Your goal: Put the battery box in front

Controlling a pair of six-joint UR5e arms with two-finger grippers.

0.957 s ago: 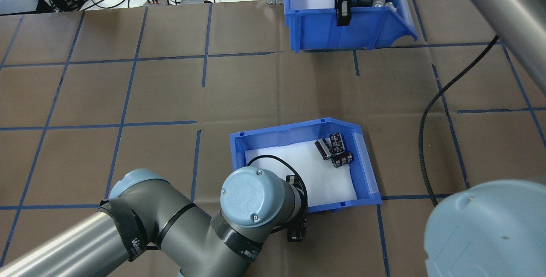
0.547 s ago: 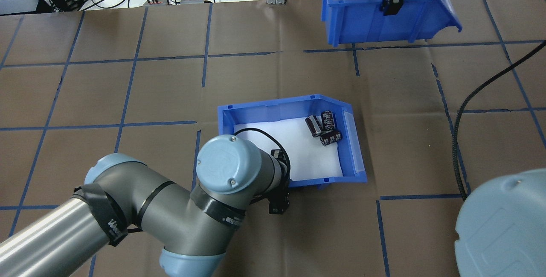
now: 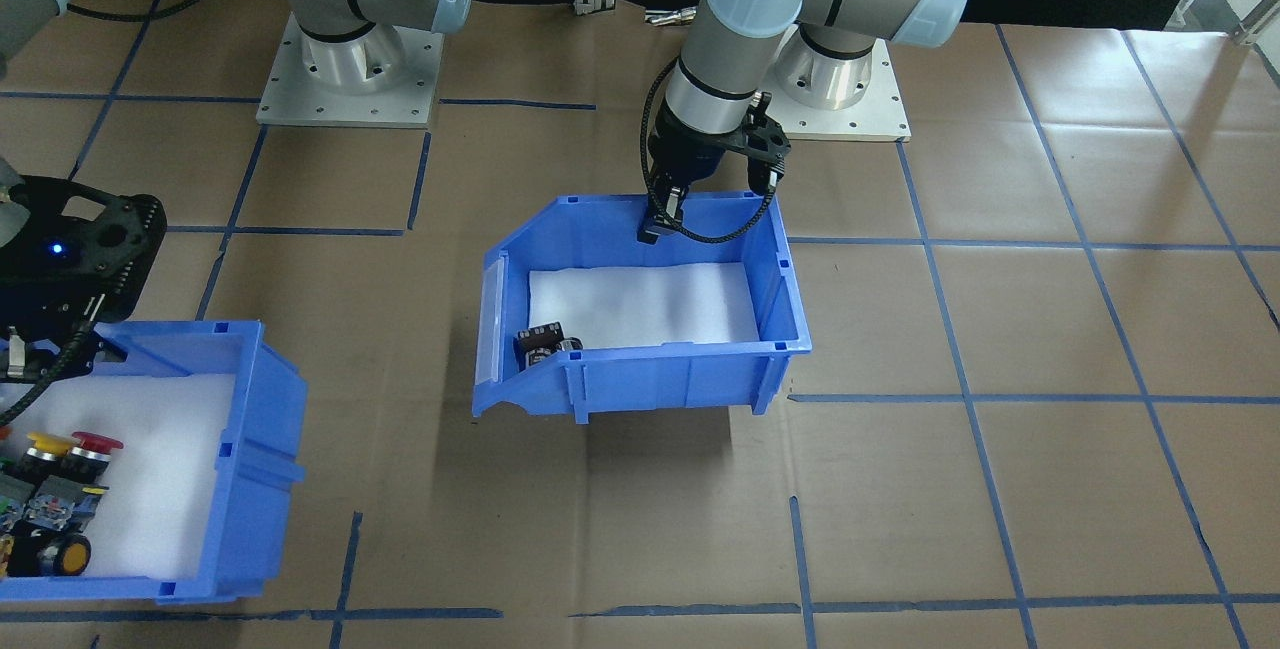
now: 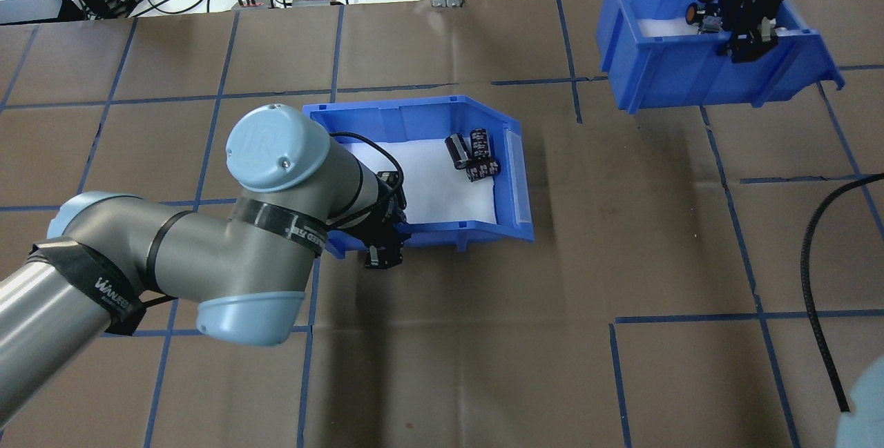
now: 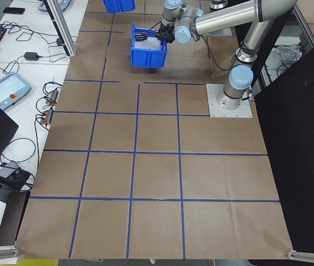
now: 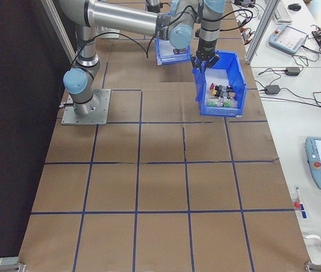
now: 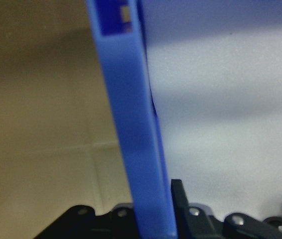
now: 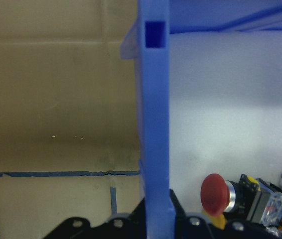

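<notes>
the left hand point(image 4: 384, 255) is clamped on the near wall of the battery box point(image 4: 514, 158), one finger inside against the white foam, one outside. three dark batteries point(image 4: 473, 154) lie at the box's far end from that hand, by the sloped side. well apart, the right hand point(image 4: 749, 44) is clamped on the wall of the switch bin point(image 4: 663, 75) over the brown desk point(image 4: 442, 365).
</notes>
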